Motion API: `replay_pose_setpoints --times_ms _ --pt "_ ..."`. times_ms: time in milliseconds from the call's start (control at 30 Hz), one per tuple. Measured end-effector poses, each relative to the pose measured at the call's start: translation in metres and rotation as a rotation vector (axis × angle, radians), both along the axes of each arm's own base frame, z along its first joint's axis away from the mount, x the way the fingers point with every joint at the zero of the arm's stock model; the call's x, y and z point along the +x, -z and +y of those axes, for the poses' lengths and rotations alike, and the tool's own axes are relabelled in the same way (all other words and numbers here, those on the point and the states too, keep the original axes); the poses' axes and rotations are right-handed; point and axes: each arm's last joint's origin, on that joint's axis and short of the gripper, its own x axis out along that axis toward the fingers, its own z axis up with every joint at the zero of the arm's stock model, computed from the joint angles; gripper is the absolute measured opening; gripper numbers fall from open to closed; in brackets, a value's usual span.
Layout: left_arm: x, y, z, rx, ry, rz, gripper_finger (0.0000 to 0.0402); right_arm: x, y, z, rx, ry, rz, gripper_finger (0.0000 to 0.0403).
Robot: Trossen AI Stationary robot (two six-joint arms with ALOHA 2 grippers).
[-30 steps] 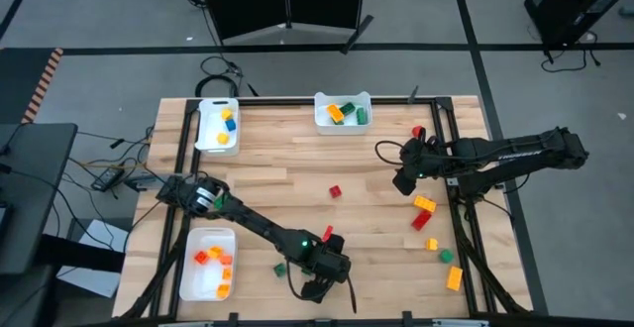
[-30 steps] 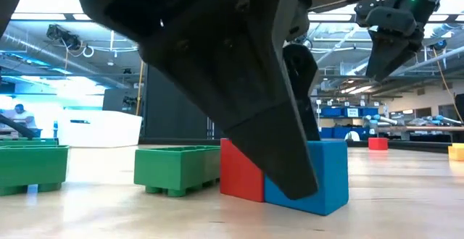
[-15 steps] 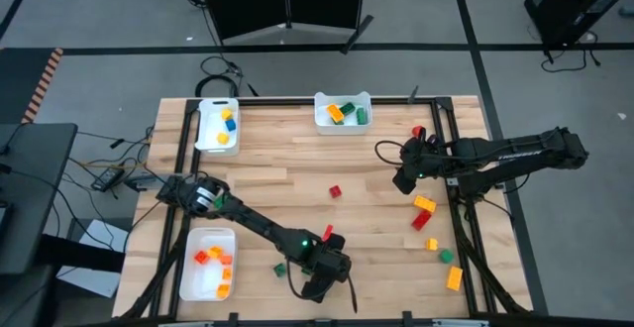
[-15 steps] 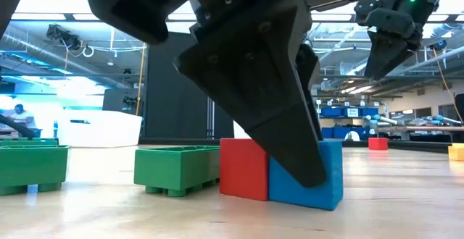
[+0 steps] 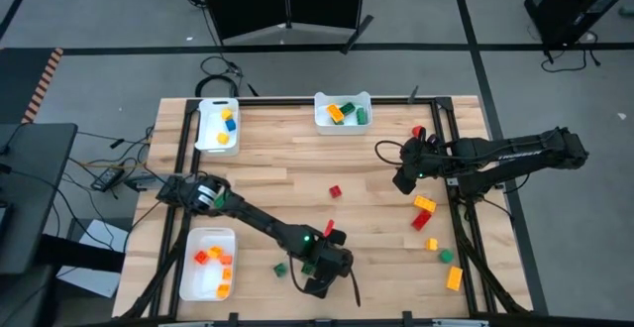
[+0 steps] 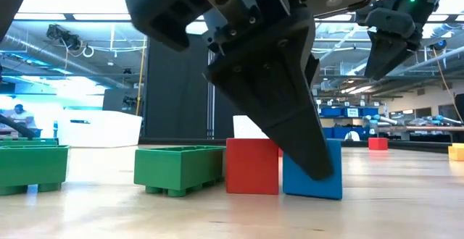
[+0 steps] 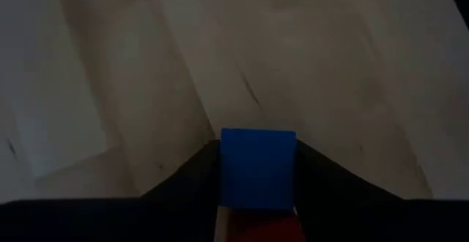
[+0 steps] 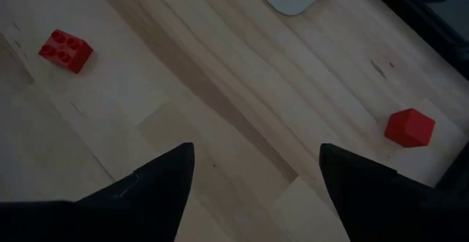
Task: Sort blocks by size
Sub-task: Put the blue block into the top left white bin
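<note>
Wooden desk (image 5: 297, 168) with a black frame, grey floor around it; the low view looks into a lab room with shelving behind.

Landmark: the blue block (image 7: 257, 169) near the desk's front edge.

- Left pincer (image 5: 319, 272) is down on the blue block, fingers (image 7: 190, 176) flanking both of its sides and touching, so pinching it. Block sits on the desk, not lifted in the low view (image 6: 313, 172).
- Red block (image 6: 252, 166) just beside the blue one, a thin gap between them in the low view; the left wrist view shows it right behind the blue.
- Green block (image 6: 177, 169) next past the red one, and another green block (image 6: 29, 168) farther out that side.
- Front-left tray (image 5: 194, 268), well left of the blue block, holds orange and red bricks.
- Two more trays along the far edge: back-left tray (image 5: 205, 127) with yellow and blue bricks, back-centre tray (image 5: 321, 117) with green and orange ones.
- Small red block (image 5: 335, 191) lies mid-desk, beyond the blue block.
- Right pincer (image 5: 404, 180) is well away to the far right of the blue block, above the desk, fingers spread, nothing between them.
- Loose bricks by the right edge: an orange one (image 5: 424, 204), plus red, yellow and green pieces below it.
</note>
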Motion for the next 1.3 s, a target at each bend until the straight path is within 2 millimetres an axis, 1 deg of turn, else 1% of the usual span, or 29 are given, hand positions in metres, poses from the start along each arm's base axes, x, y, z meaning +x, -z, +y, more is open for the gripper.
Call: replay_pose_setpoints --times_ms 167,367,500,633,800,867,933,1067,1167,1300 --pt "0.003 -0.001 0.006 -0.022 -0.053 0.0 0.0142 0.0 0.0 0.0 0.0 0.0 0.0 0.0305" --pt "0.014 -0.014 0.018 -0.017 -0.1 -0.03 0.0142 0.0 0.0 0.0 0.0 0.0 0.0 0.0306" --pt "0.018 -0.026 0.034 0.02 -0.156 -0.003 0.0142 0.0 0.0 0.0 0.0 0.0 0.0 0.0303" --pt "0.021 -0.035 0.054 0.023 -0.278 0.05 0.0142 0.0 0.0 0.0 0.001 0.001 -0.001 0.0303" --pt "0.019 -0.037 0.074 0.03 -0.327 0.121 0.0142 0.0 0.0 0.0 0.001 0.003 -0.002 0.0304" --pt "0.014 -0.038 0.083 0.052 -0.341 0.173 0.0142 0.0 0.0 0.0 0.001 0.003 -0.002 0.0302" --pt "0.009 -0.041 0.093 0.061 -0.357 0.183 0.0142 0.0 0.0 0.0 -0.005 0.006 -0.006 0.0302" --pt "-0.012 -0.046 0.12 0.104 -0.408 0.196 0.0142 0.0 -0.001 -0.001 -0.037 0.019 -0.009 0.0301" --pt "-0.036 -0.056 0.139 0.099 -0.443 0.172 0.0142 0.001 -0.001 -0.002 -0.046 0.024 -0.015 0.0301" --pt "-0.077 -0.061 0.17 0.076 -0.543 0.126 0.0142 0.003 -0.002 -0.001 -0.044 0.025 -0.038 0.0304"
